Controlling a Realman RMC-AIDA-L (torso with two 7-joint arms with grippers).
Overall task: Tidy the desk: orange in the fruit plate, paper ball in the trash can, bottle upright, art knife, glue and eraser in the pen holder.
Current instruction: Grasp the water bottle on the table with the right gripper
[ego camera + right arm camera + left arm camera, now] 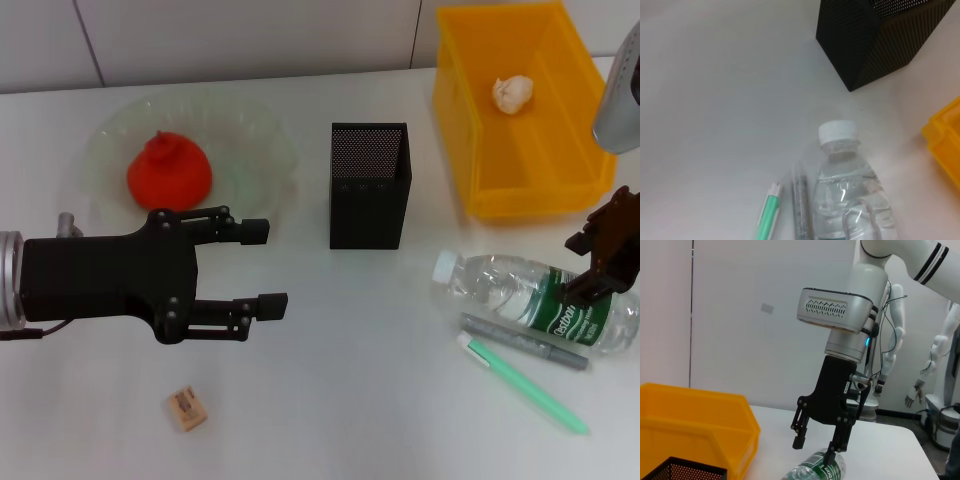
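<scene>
Right pincer [600, 258] is parked spread open over the lying water bottle [535, 300] at right; left pincer [262, 268], also unclenched, is hovered mid-left above the table [340, 400].

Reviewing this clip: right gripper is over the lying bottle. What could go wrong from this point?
The clear plastic water bottle lies on its side with the right gripper open and astride its labelled body; being round, it may roll or slip as the fingers close. The grey pen-like tool and green pen-like tool lie right alongside, so they could get nudged. The left gripper hangs open near the glass fruit plate.
</scene>
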